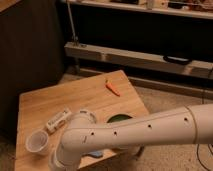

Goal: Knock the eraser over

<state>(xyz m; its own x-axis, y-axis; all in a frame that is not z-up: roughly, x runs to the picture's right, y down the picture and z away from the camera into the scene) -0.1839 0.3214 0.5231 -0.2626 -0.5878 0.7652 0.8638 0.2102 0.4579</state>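
The black eraser is hidden behind my white arm [125,135], which crosses the front of the wooden table [75,97] from the right. The arm bends down at its elbow [75,137] near the table's front edge. Its wrist [57,161] runs off the bottom of the view, so my gripper is out of view below it. A sliver of the light-blue sponge [95,153] shows just under the arm.
A white cup [37,141] stands at the front left, close to the wrist. A white tube-like bottle [58,120] lies behind it. A green bowl [119,119] is partly covered by the arm. An orange carrot-like thing [112,87] lies near the table's back edge. A metal shelf [135,56] stands behind the table.
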